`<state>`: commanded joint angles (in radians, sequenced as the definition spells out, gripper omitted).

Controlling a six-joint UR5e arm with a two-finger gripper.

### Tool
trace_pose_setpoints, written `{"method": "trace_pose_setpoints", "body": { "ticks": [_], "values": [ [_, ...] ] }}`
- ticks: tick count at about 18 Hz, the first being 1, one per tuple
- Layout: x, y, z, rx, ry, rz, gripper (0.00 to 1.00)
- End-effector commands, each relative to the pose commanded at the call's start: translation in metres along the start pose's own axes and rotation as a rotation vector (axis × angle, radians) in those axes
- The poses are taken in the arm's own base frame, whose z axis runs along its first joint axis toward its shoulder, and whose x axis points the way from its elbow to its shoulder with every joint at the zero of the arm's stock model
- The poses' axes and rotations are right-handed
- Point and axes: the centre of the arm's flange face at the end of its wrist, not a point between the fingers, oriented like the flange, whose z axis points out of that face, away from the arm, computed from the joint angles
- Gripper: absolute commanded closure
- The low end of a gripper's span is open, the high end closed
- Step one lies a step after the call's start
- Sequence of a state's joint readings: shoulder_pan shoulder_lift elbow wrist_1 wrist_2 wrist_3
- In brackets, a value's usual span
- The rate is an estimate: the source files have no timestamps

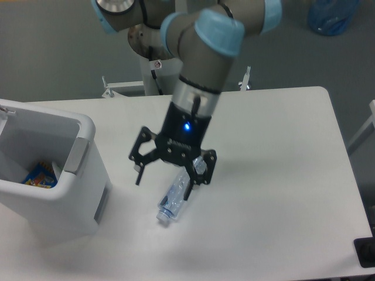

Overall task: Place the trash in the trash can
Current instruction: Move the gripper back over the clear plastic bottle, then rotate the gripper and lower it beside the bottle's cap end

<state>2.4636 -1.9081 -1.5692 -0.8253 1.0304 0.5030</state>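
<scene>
So this looks like the reach-for-the-bottle step: the gripper hangs over the table with its two fingers spread wide and nothing between them. The crushed clear bottle lies flat near the middle of the table, white cap toward the near edge, its upper half hidden behind the right finger. Next move, I'd guess, is to line up across the bottle's body, drop down and squeeze. The trash can sits at the left edge, well apart from the bottle, with something colourful already inside. Plenty of bare table on the right, and the path leftward to the can looks unobstructed.
</scene>
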Motion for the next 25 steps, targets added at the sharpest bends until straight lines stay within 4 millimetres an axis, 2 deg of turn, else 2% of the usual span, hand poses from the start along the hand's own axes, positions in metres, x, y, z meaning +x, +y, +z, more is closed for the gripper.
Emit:
{"method": "trace_pose_setpoints", "body": {
  "ticks": [2,6,10,11,18,20,25],
  "values": [
    [-0.007,0.011,0.012,-0.048,-0.036,0.006,0.0],
    [-0.027,0.037,0.059,-0.168,-0.06,0.092,0.0],
    [-0.022,0.047,0.098,-0.271,-0.055,0.132,0.0],
    [-0.024,0.048,0.102,-0.299,-0.057,0.139,0.0],
    [0.01,0.057,0.174,-0.504,-0.117,0.245,0.0],
    [0.016,0.061,0.186,-0.531,-0.123,0.259,0.0],
    [0.027,0.071,0.2,-0.564,-0.106,0.266,0.0]
  ]
}}
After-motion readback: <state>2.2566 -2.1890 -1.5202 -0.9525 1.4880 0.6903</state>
